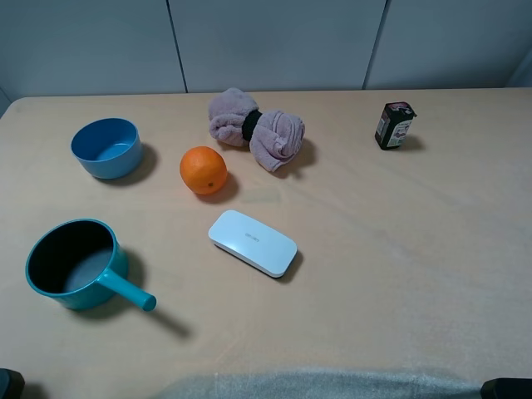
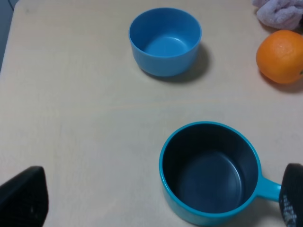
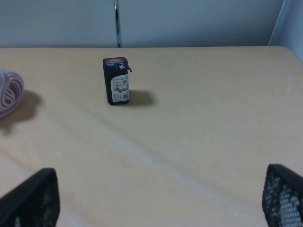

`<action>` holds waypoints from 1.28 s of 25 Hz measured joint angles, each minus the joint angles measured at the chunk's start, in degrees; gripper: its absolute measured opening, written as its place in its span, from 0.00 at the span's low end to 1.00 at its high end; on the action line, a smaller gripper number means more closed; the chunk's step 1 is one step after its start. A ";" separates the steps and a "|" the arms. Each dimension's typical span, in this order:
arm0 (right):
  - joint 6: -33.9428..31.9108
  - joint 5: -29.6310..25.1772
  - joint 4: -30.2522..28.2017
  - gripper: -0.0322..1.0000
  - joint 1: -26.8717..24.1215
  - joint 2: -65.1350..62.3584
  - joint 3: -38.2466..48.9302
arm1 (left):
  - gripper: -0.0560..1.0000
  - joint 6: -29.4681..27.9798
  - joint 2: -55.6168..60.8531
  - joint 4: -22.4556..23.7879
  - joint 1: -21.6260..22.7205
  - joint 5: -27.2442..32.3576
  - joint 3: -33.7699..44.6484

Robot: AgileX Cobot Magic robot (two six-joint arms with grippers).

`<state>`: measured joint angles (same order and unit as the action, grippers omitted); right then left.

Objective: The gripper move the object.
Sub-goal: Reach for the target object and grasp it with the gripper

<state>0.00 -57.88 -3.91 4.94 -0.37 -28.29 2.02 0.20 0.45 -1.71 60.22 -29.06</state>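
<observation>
The object is a small dark box with a red-pink top and a white label. It stands upright at the far right of the table, and the right wrist view shows it well ahead of my right gripper. That gripper is open and empty, with its fingers spread wide near the table's front edge. My left gripper is also open and empty, hovering short of the teal saucepan at the front left. In the exterior view only the dark tips of the arms show, at the bottom corners.
A blue bowl sits at the far left and a teal saucepan at the front left. An orange, a rolled mauve towel and a flat white rounded case lie mid-table. The table's back edge meets a grey wall.
</observation>
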 joint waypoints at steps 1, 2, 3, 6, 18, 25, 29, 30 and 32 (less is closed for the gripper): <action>0.00 0.00 0.00 0.68 0.00 0.00 0.00 | 0.99 0.00 0.00 0.00 0.00 0.00 0.00; 0.00 0.00 0.00 0.68 0.00 0.00 0.00 | 0.99 0.00 0.00 0.00 0.00 0.00 0.00; 0.00 0.00 0.00 0.68 0.00 0.00 0.00 | 0.99 0.00 0.00 0.00 0.00 0.00 0.00; 0.00 0.00 0.00 0.68 0.00 0.00 0.00 | 0.99 0.00 0.00 0.00 0.00 0.00 0.00; 0.00 0.00 0.38 0.68 0.00 0.00 0.00 | 0.99 0.00 0.00 0.00 0.00 0.00 0.00; 0.00 0.06 0.55 0.68 0.00 5.10 -0.15 | 0.99 0.00 0.00 0.00 0.00 0.00 0.00; 0.00 0.51 0.89 0.68 0.00 14.96 -3.13 | 0.99 0.00 0.00 0.00 0.00 0.00 0.00; 0.00 0.51 1.03 0.68 0.00 17.85 -4.18 | 0.99 0.00 0.00 0.00 0.00 0.00 0.00; 0.00 0.56 1.34 0.68 0.00 23.33 -7.02 | 0.99 0.00 0.00 0.00 0.00 0.00 0.00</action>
<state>0.00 -57.31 -2.57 4.94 22.96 -35.31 2.02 0.20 0.45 -1.71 60.22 -29.06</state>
